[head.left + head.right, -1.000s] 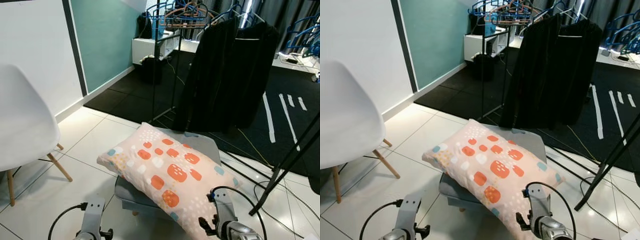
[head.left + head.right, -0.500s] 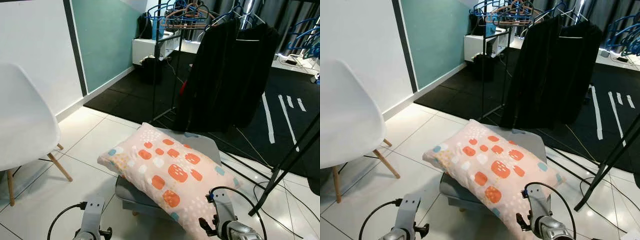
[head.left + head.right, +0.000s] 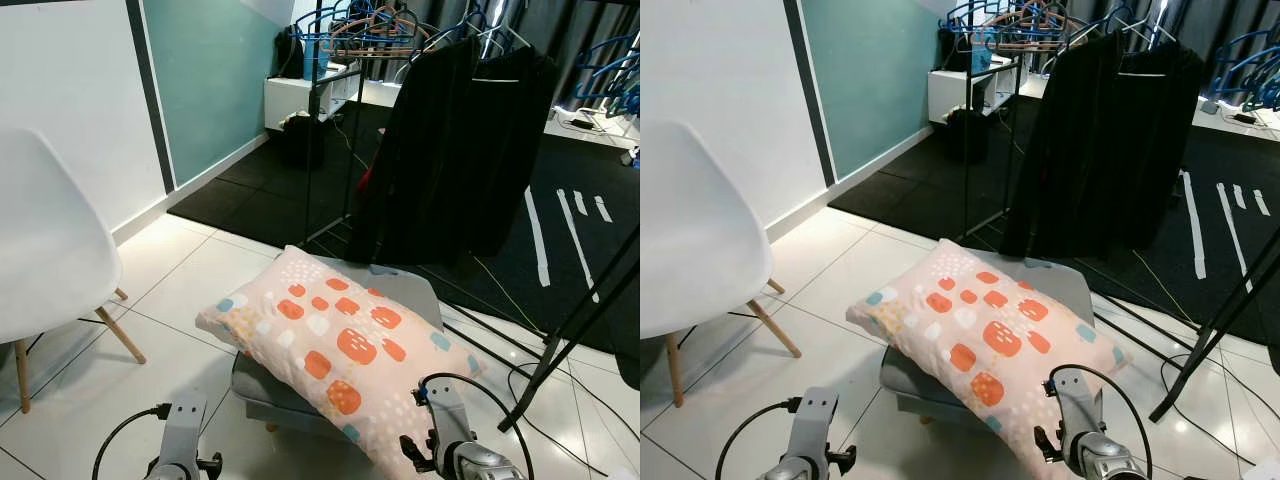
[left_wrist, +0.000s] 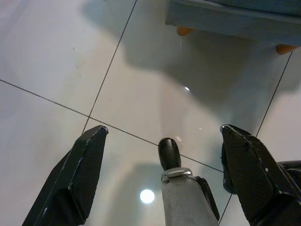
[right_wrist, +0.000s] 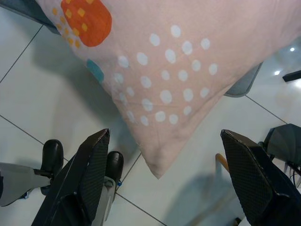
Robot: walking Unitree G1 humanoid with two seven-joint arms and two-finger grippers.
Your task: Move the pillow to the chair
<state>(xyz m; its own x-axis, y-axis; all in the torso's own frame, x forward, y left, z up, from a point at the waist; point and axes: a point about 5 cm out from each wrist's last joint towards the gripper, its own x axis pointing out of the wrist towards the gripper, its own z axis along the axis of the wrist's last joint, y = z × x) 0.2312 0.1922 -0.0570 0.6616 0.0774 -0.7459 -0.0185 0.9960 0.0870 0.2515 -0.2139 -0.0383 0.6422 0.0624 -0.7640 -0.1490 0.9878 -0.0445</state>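
Note:
A pink pillow (image 3: 340, 350) with orange and teal blotches lies slanted across a low grey stool (image 3: 275, 395) in front of me. Its near corner (image 5: 157, 117) overhangs the stool's edge. The white chair (image 3: 45, 250) with wooden legs stands at the left by the wall. My right gripper (image 5: 164, 183) hangs open just above that overhanging corner, its fingers (image 5: 89, 165) wide apart and empty. My left gripper (image 4: 162, 174) hangs open over the floor tiles, near the stool's front left side, with the stool's edge (image 4: 221, 19) ahead of it.
A clothes rack (image 3: 340, 110) with black garments (image 3: 455, 140) and blue hangers stands behind the stool on a black mat. A tripod leg (image 3: 575, 320) and cables (image 3: 500, 345) run along the floor at the right. White tiles (image 3: 175, 275) separate stool and chair.
The view has shifted slightly; the pillow, stool and chair stay in place. Both arms hang much as before.

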